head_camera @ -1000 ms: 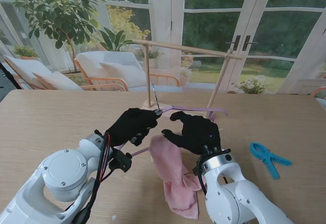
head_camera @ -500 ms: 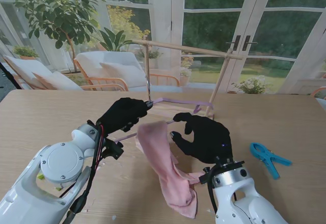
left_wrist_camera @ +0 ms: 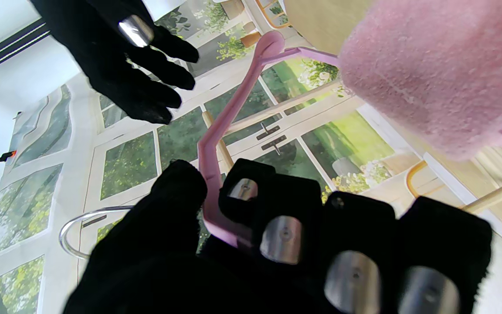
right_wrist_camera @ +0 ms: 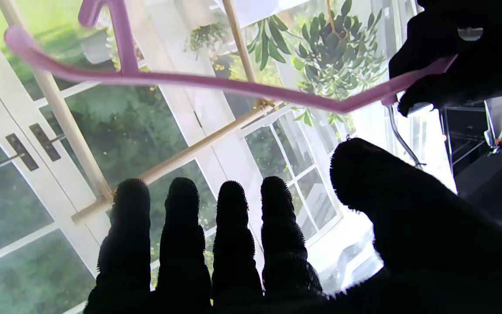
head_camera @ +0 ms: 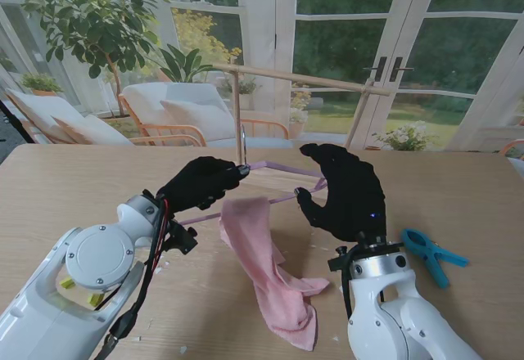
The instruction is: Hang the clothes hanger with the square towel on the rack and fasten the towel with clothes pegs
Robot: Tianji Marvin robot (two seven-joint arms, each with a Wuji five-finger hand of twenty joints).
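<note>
Pink hanger (head_camera: 282,167), pink towel (head_camera: 266,272) draped, trailing onto table (head_camera: 82,188).

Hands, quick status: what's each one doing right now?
Left hand: shut on the pink clothes hanger, gripping it near the metal hook.
Right hand: open, fingers apart, holding nothing; the hanger's arm passes beyond its fingertips.

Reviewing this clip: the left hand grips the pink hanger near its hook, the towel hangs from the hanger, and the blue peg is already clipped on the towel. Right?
Not quite. The blue peg is not on the towel; the stand view shows it lying on the table, right of the right hand, apart from the towel. The rest holds: the left hand grips the pink hanger near its hook, towel hanging from it.
</note>
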